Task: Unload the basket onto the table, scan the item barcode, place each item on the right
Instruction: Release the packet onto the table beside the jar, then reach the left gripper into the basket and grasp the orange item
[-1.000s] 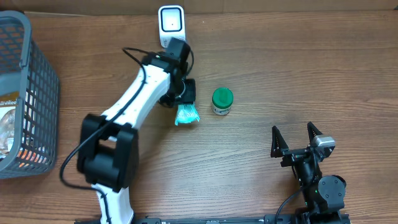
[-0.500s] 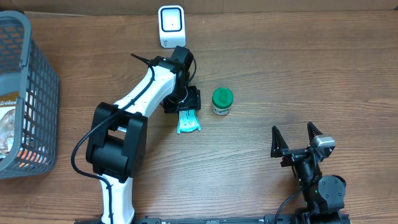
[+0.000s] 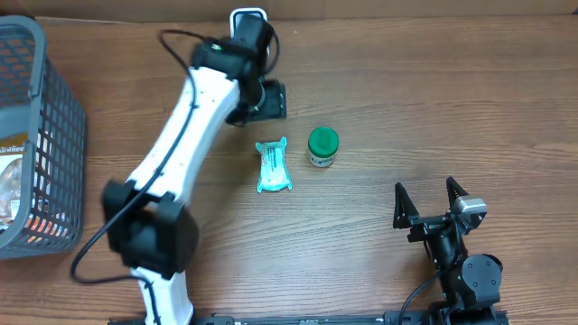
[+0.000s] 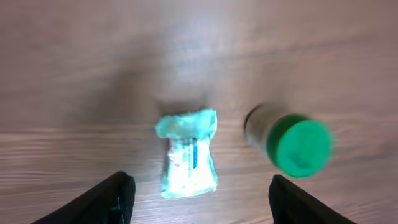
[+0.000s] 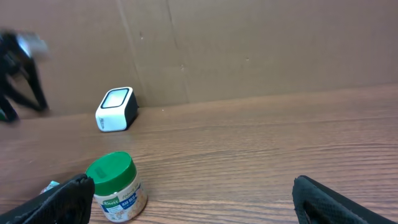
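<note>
Packet (image 3: 274, 166) lying loose on the table (image 3: 406, 90), just beside the green-lidded jar (image 3: 322, 145).
Left gripper (image 4: 200, 198) and right gripper (image 3: 432, 200) are standing spread and empty; a regrasp is risking the thin packet sliding or the jar tipping. A second ago the left gripper was pinching it; now it is hovering nearer the scanner (image 5: 116, 109).

Looks like a robotics lab staged as a shop checkout: wood-grain desk (image 3: 406, 108), white barcode scanner (image 5: 115, 109) standing before a cardboard wall (image 5: 249, 43), grey plastic shopping basket (image 3: 41, 36) holding packaged goods (image 3: 11, 185), a green-lidded jar (image 3: 322, 146) and teal packet (image 3: 273, 166) laid out.
</note>
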### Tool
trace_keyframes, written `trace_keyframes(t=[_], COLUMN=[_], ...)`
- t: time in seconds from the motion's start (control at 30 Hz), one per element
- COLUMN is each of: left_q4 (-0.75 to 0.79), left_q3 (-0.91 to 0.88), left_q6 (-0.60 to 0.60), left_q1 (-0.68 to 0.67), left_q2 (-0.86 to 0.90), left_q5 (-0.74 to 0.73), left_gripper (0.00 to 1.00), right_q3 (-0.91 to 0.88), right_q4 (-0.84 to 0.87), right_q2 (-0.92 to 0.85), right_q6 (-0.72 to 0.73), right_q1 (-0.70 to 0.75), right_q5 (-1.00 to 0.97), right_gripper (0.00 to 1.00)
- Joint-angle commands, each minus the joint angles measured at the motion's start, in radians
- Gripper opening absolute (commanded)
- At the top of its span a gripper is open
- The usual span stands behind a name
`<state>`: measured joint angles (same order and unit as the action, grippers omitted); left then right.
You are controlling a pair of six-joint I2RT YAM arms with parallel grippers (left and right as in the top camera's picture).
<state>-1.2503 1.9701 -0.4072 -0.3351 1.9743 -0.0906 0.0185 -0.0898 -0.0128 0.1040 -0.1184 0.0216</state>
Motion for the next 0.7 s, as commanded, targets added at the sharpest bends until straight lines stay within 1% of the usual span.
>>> trace_keyframes(t=[0.0, 0.1, 0.2, 0.37, 0.5, 0.57, 0.67], left_q4=[-0.027, -0.048, -0.075, -0.104, -0.079, -0.073, -0.068], left_q3=[0.075, 0.082, 0.082, 0.082, 0.082, 0.080, 0.079], left_q6=[0.027, 0.027, 0.026, 0.026, 0.024, -0.003, -0.013], left_q1=[0.064, 0.136, 0.241, 0.466, 0.669, 0.767, 0.871], left_q2=[-0.132, -0.208, -0.278, -0.362, -0.381, -0.376, -0.364], left_q5=[0.062, 0.080, 0.083, 0.082, 0.069, 0.064, 0.064], left_gripper=[0.74, 0.77, 0.79, 0.79, 0.78, 0.78, 0.77], right_q3=[-0.010, -0.010, -0.010, -0.010, -0.010, -0.010, -0.010], right_q4=[0.006, 0.006, 0.006, 0.006, 0.006, 0.006, 0.006], right_q2=[0.009, 0.009, 0.009, 0.009, 0.009, 0.009, 0.009], right_q6=[0.001, 0.001, 0.001, 0.001, 0.001, 0.001, 0.001], right_q1=[0.001, 0.001, 0.001, 0.001, 0.001, 0.001, 0.001], right_q5=[-0.002, -0.002, -0.002, -0.002, -0.002, -0.002, -0.002], right_gripper=[1.00, 1.00, 1.00, 1.00, 1.00, 1.00, 1.00])
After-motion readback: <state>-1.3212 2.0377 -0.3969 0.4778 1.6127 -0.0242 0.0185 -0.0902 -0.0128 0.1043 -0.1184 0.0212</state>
